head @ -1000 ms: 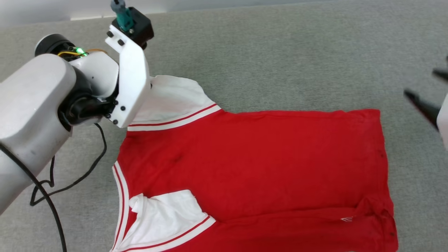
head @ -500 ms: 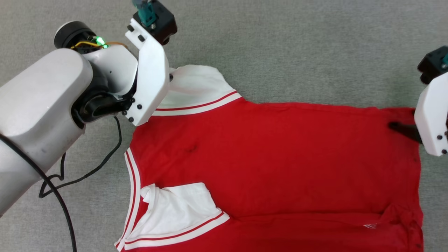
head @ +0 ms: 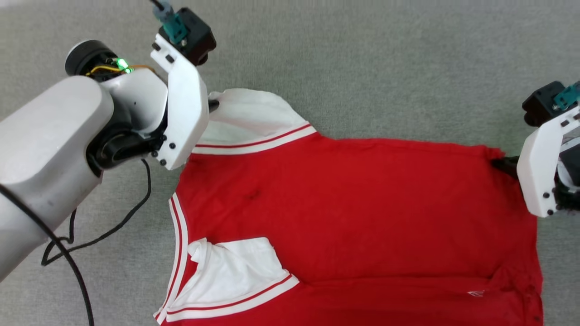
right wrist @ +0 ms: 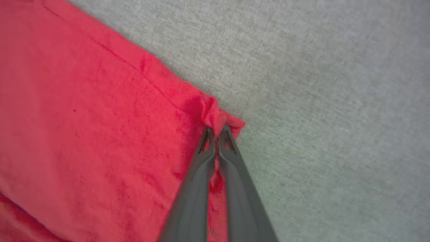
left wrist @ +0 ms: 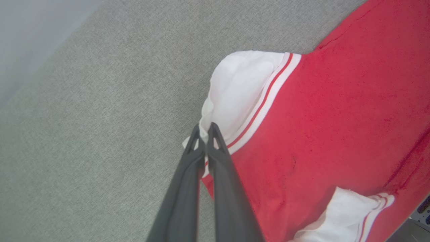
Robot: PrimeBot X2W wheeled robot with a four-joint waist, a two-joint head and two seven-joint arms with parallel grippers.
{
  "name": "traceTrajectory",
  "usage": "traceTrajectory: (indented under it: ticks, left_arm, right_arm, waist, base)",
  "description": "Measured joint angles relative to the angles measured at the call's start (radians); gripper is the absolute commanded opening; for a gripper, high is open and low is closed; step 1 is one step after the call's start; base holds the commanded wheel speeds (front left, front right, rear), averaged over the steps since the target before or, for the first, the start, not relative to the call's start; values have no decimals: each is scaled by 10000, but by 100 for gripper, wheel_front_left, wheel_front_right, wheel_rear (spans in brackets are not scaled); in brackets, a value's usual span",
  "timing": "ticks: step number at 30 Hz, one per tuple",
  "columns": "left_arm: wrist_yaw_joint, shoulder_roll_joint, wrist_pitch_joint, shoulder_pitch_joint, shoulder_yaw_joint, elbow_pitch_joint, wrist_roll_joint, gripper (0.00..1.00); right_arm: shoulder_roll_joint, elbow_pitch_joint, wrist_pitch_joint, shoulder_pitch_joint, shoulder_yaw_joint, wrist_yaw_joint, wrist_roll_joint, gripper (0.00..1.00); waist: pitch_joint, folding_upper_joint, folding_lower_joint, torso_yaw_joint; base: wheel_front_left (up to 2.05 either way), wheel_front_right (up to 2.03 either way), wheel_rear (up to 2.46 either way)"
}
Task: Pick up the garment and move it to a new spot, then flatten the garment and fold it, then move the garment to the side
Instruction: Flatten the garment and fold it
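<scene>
Grey carpet (head: 371, 68) lies under the garment (head: 353, 213), which is spread flat with a plain red side up. At the garment's far white sleeve (left wrist: 235, 87) the left gripper (left wrist: 204, 131) pinches the sleeve's edge. At its far hem corner the right gripper (right wrist: 217, 131) is clamped on a bunch of red cloth.

surface: grey woven covering (head: 362, 68) | beyond its edge: pale band (left wrist: 30, 30)
</scene>
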Motion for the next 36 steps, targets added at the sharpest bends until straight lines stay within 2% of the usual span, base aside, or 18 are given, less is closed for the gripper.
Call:
traceTrajectory:
  ticks: [11, 22, 26, 32, 36]
  left_arm:
    - [27, 980, -593, 1078, -261, -1179, -351, 0]
    - [823, 2512, -792, 3080, -865, -3210, -706, 0]
    - [1149, 2886, -940, 3899, -1131, -3756, -800, 0]
    - [1430, 2955, -1450, 5267, -1475, -3751, -899, 0]
    - [1461, 2686, -1657, 5978, -1590, -3308, -943, 0]
  right_arm:
    - [-627, -460, -1789, 572, 826, 2, 468, 0]
    - [-1244, -988, -2740, 2071, 1246, 2, 775, 0]
    - [-1337, -1129, -2846, 2712, 1308, 2, 851, 0]
    - [-1133, -1060, -2884, 3532, 1409, 2, 880, 0]
    - [-819, -679, -2815, 3852, 1521, 2, 926, 0]
  waist:
    - [-1511, 0, 0, -148]
    - [-2830, 0, -1, -260]
    - [-3146, 0, -2, -304]
    - [-3146, 1, -2, -371]
    - [-2988, 0, -1, -403]
  base:
    - [0, 0, 0]
    - [0, 0, 0]
    - [0, 0, 0]
    - [0, 0, 0]
    - [0, 0, 0]
